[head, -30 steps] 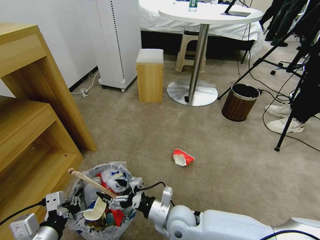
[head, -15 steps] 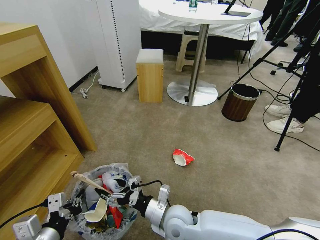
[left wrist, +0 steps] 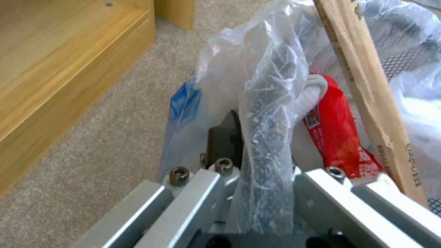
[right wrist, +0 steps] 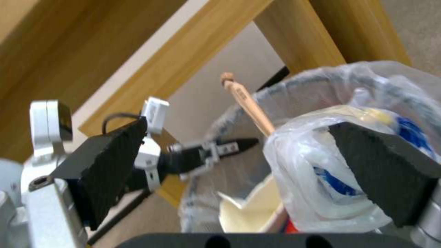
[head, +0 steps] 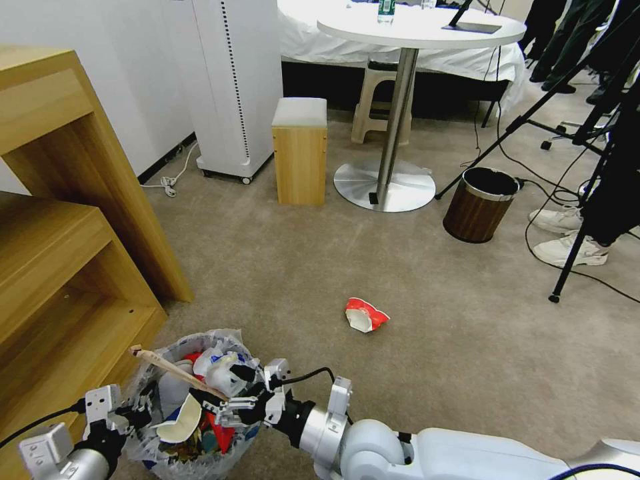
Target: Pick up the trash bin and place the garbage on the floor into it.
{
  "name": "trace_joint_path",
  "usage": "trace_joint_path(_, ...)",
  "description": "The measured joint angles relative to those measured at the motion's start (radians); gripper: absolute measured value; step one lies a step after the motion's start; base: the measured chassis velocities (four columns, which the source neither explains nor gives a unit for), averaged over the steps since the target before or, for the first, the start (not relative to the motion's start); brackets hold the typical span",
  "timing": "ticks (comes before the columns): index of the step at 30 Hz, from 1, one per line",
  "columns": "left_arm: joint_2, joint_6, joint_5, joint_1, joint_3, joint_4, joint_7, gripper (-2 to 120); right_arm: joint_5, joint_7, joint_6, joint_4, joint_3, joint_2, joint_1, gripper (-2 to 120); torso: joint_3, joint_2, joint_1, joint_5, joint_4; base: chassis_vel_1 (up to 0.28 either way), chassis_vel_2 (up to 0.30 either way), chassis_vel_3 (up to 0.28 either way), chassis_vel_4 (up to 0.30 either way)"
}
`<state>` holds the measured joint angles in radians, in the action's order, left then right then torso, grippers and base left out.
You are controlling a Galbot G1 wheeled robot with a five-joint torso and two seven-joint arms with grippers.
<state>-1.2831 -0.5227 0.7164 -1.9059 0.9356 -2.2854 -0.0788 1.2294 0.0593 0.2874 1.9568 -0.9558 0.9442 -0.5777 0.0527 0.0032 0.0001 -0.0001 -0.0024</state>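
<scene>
The trash bin (head: 190, 427), black with a crinkly plastic liner, is packed with garbage: a wooden stick (head: 170, 370) poking out, a white cup (head: 177, 423) and a bagged bundle (head: 223, 373). My left gripper (head: 130, 417) is shut on its left rim; the left wrist view shows the bag-wrapped rim (left wrist: 268, 137) clamped between the fingers beside a red wrapper (left wrist: 335, 131). My right gripper (head: 227, 405) hovers over the contents, open, pads (right wrist: 386, 172) wide apart beside the white bundle (right wrist: 317, 165). A crumpled red and white cup (head: 365, 315) lies on the beige floor (head: 433, 360).
A wooden shelf unit (head: 60, 253) stands close on the left of the bin. Farther off are a wood stool (head: 300, 150), a round table's base (head: 385, 185), a brown bin (head: 480, 203), tripod legs (head: 573, 253) and cables at right.
The bin, held by my left gripper, has sunk slightly lower and nearer. My right gripper kept about the same height, staying over the contents. The red cup has not moved.
</scene>
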Motion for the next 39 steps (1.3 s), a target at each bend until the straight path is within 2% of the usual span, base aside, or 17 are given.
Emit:
trace_joint_path(4, 0.003, -0.004, 0.019, 0.008, 0.005, 0.004, -0.009, 1, -0.045, 0.001, 0.002, -0.017, -0.018, -0.026, -0.008, 100, 0.0, 0.0, 0.0, 0.0001, 0.0001, 0.0, 0.0, 0.0, 0.0)
trace_joint_path(14, -0.02, -0.001, 0.011, -0.009, -0.01, -0.05, -0.006, 1, -0.107, 0.001, 0.019, -0.037, -0.035, -0.059, -0.043, 100, 0.0, 0.0, 0.0, 0.0003, 0.0, 0.0, 0.0, 0.0, 0.0)
trace_joint_path(32, -0.014, 0.001, 0.025, 0.002, 0.002, -0.023, -0.009, 1, -0.146, -0.001, 0.036, 0.001, -0.045, -0.154, -0.064, 100, 0.0, 0.0, 0.0, 0.0001, 0.0001, 0.0, 0.0, 0.0, 0.0)
trace_joint_path(36, -0.014, 0.001, 0.026, 0.008, 0.002, -0.014, -0.009, 1, -0.168, -0.008, 0.054, -0.007, -0.012, -0.176, -0.09, 100, 0.0, 0.0, 0.0, 0.0001, -0.0001, 0.0, 0.0, 0.0, 0.0)
trace_joint_path(38, -0.015, 0.0, 0.024, 0.01, 0.0, -0.007, -0.009, 1, -0.171, -0.008, 0.062, -0.009, 0.06, -0.177, -0.113, 100, 0.0, 0.0, 0.0, 0.0002, 0.0, 0.0, 0.0, 0.0, 0.0)
trace_joint_path(39, -0.015, 0.0, 0.024, 0.01, 0.0, -0.007, -0.009, 1, -0.171, -0.008, 0.062, -0.009, 0.06, -0.177, -0.113, 100, 0.0, 0.0, 0.0, 0.0002, 0.0, 0.0, 0.0, 0.0, 0.0)
